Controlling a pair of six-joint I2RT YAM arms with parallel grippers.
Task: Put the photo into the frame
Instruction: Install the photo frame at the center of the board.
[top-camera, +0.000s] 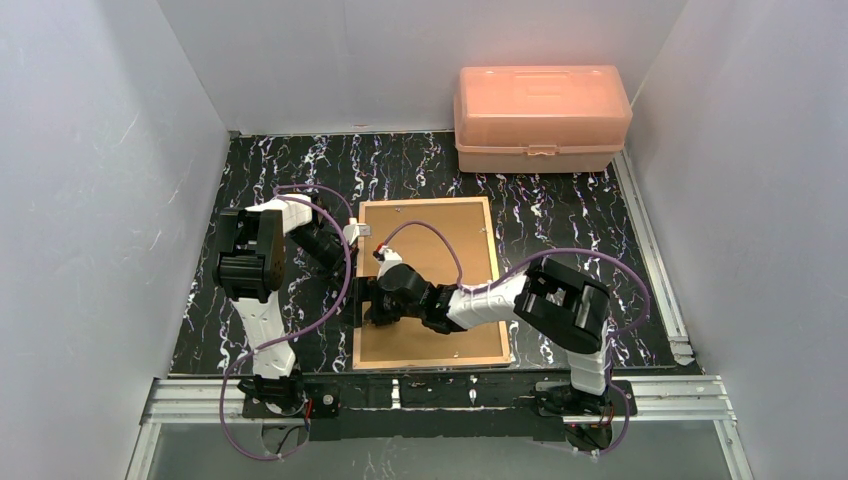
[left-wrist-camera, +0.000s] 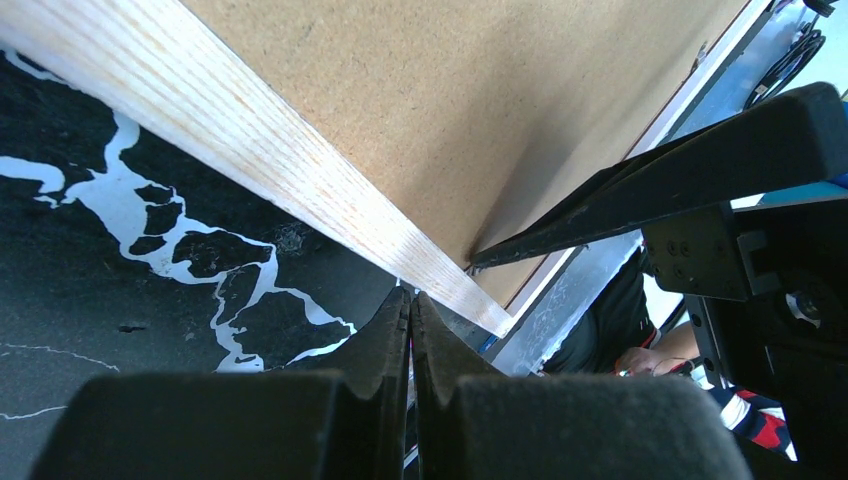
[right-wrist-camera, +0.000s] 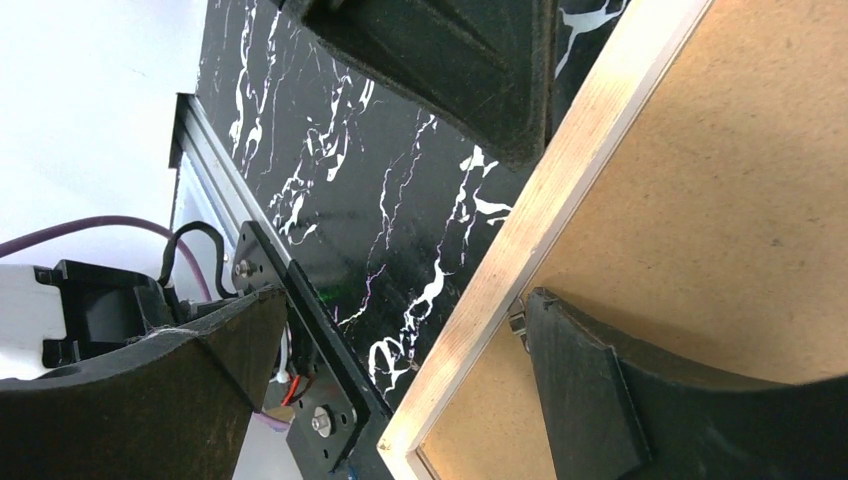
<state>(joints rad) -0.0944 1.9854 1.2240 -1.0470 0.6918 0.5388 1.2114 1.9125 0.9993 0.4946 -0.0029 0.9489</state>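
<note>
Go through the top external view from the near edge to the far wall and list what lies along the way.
metal mounting rail → frame, lying back side up on the table → salmon plastic box at the far wall

**Bright, Bare Surroundings**

Plain white walls (top-camera: 90, 200) are closing in the scene on three sides and catching soft, even light. A black surface (top-camera: 560, 215) veined with white is lying flat between them. A silver metal rail (top-camera: 650, 250) is running along its right side, and another is lining the near edge. A translucent orange plastic box (top-camera: 541, 118) with a lid is sitting at the far right, against the back wall.
</note>
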